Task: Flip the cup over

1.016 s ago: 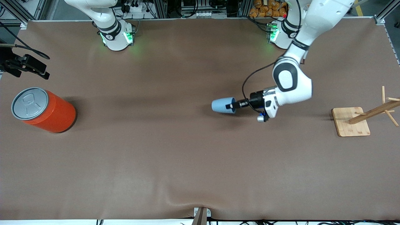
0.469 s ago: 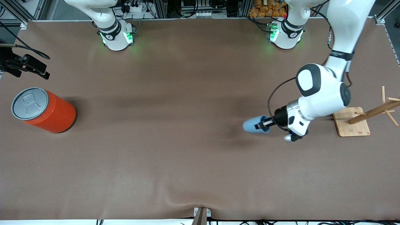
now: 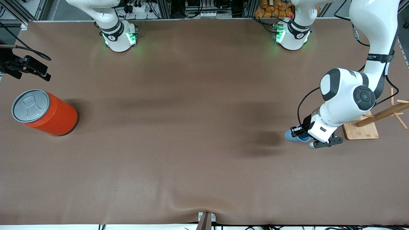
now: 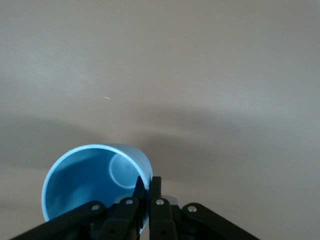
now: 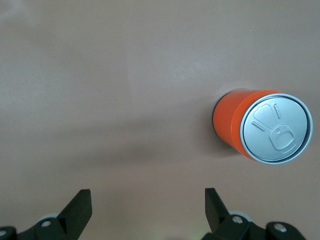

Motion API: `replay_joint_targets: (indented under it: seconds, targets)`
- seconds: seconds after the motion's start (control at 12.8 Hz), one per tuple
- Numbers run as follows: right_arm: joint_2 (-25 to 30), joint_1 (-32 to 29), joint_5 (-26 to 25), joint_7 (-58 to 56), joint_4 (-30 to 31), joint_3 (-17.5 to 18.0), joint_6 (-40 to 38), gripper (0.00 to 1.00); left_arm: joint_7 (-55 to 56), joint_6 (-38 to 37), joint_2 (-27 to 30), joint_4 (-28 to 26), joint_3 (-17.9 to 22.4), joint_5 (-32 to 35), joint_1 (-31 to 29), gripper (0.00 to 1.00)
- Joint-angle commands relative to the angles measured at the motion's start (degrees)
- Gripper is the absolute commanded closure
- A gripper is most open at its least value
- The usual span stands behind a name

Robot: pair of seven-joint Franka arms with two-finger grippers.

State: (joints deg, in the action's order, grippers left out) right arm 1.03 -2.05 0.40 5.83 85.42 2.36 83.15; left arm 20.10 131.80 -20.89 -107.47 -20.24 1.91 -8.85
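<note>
The small light blue cup [image 3: 292,135] is held in my left gripper [image 3: 299,131] above the table, beside the wooden rack at the left arm's end. In the left wrist view the cup [image 4: 90,182] shows its deeper blue inside, and my left gripper [image 4: 148,187] is shut on its rim, one finger inside and one outside. My right gripper [image 5: 147,197] is open and empty, high above the table, with the orange can in its view. The right gripper is at the left edge of the front view.
A large orange can [image 3: 44,112] with a grey pull-tab lid stands at the right arm's end of the table; it also shows in the right wrist view [image 5: 262,125]. A wooden rack [image 3: 370,121] on a square base stands beside the cup.
My left gripper has carried the cup from the middle of the table toward the left arm's end, next to the wooden rack, and turned it from lying sideways toward upright.
</note>
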Motion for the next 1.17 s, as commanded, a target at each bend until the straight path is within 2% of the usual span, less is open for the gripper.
replay_joint_targets:
  seconds: [0.0, 0.31, 0.47, 0.55, 0.63, 0.7, 0.78, 0.86, 1.09]
  targets:
    - [-0.1, -0.6, -0.2, -0.2, -0.8, 0.5, -0.7, 0.0, 0.6, 0.0, 0.2, -2.1, -0.1, 5.1, -2.6, 1.0]
    - [-0.1, -0.7, -0.2, -0.3, -0.8, 0.5, -0.8, 0.0, 1.9, 10.4, -1.1, -7.0, 0.1, 5.2, -4.5, 1.0]
    - [-0.1, -0.7, -0.2, -0.2, -0.8, 0.5, -0.8, 0.0, 1.8, 12.0, -1.3, -7.9, 0.5, 5.2, -4.6, 1.0]
    - [-0.1, -0.7, -0.2, -0.3, -0.8, 0.5, -0.8, 0.0, 1.6, 11.9, -1.3, -7.9, 0.5, 5.2, -4.6, 0.78]
    - [-0.1, -0.8, -0.2, -0.3, -0.8, 0.5, -0.8, 0.0, 1.6, 11.9, -1.3, -7.9, 0.5, 5.2, -4.6, 0.47]
    - [-0.1, -0.7, -0.2, -0.3, -0.8, 0.5, -0.8, 0.0, 1.8, 11.6, -1.3, -7.9, 0.4, 5.2, -4.6, 0.23]
    - [-0.1, -0.7, -0.2, -0.3, -0.8, 0.5, -0.8, 0.0, 2.5, 10.9, -0.9, -7.8, 0.4, 5.2, -4.5, 0.08]
    - [-0.1, -0.7, -0.2, -0.3, -0.8, 0.5, -0.8, 0.0, 3.3, 9.1, -0.6, -7.2, 0.4, 5.2, -4.5, 0.0]
    - [-0.1, -0.6, -0.2, -0.3, -0.8, 0.4, -0.8, 0.0, 3.4, 3.4, 1.6, -4.6, -0.1, 5.1, -4.2, 0.0]
